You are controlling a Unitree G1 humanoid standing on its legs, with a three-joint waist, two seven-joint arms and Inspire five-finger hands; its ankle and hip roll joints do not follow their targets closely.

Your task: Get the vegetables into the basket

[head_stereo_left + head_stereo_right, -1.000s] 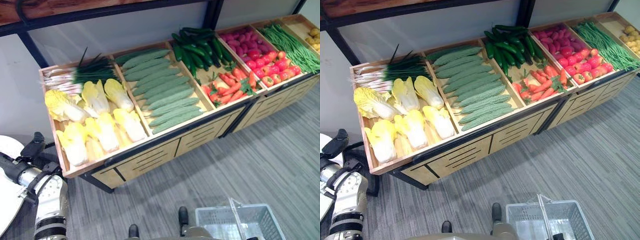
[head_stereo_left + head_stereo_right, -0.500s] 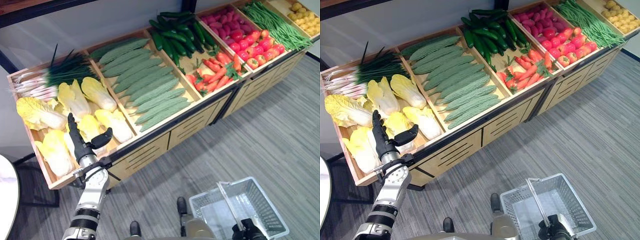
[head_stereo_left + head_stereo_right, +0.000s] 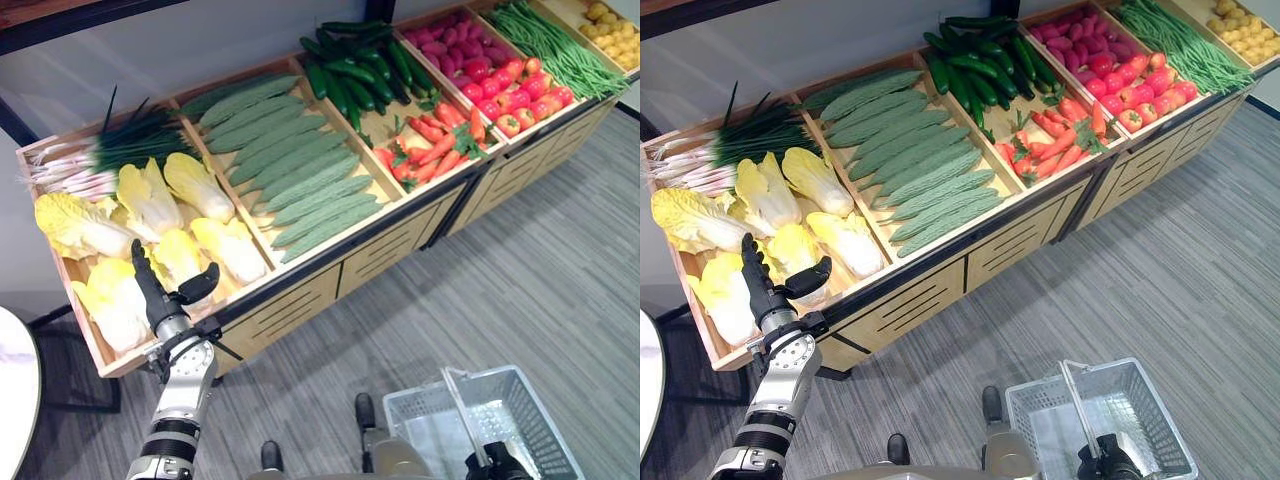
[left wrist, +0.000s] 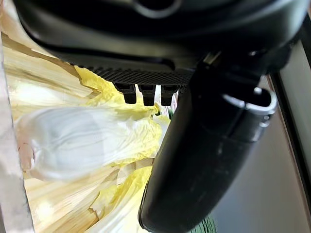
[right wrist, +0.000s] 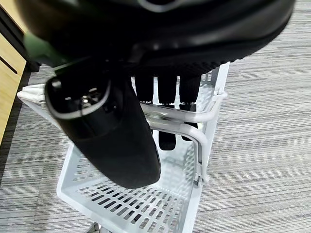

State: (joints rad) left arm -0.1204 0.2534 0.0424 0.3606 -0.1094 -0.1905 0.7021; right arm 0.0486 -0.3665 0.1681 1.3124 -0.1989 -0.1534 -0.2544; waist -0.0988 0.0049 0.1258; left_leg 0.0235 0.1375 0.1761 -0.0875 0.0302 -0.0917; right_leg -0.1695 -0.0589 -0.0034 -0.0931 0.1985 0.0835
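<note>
Pale yellow napa cabbages (image 3: 230,248) lie in the leftmost wooden crate of a long display stand (image 3: 300,305). My left hand (image 3: 160,293) is raised at that crate's front edge, fingers straight and thumb spread, open and holding nothing. One cabbage (image 4: 82,141) lies just past its fingertips. At the lower right, on the floor side, my right hand (image 5: 109,133) is shut on the handle (image 5: 194,116) of a white plastic basket (image 3: 520,425). The basket holds nothing that I can see.
Green onions lie behind the cabbages in the same crate; further crates hold pale green gourds (image 3: 300,170), dark cucumbers (image 3: 360,70), carrots (image 3: 435,150), tomatoes (image 3: 515,100), green beans (image 3: 555,45) and potatoes (image 3: 615,20). Grey carpet (image 3: 540,280) lies between the stand and the basket. A white round table edge (image 3: 15,400) is at far left.
My left arm has come across from the left to the front of the cabbage crate, and moved lower. The camera has shifted; the basket stays in my right hand.
</note>
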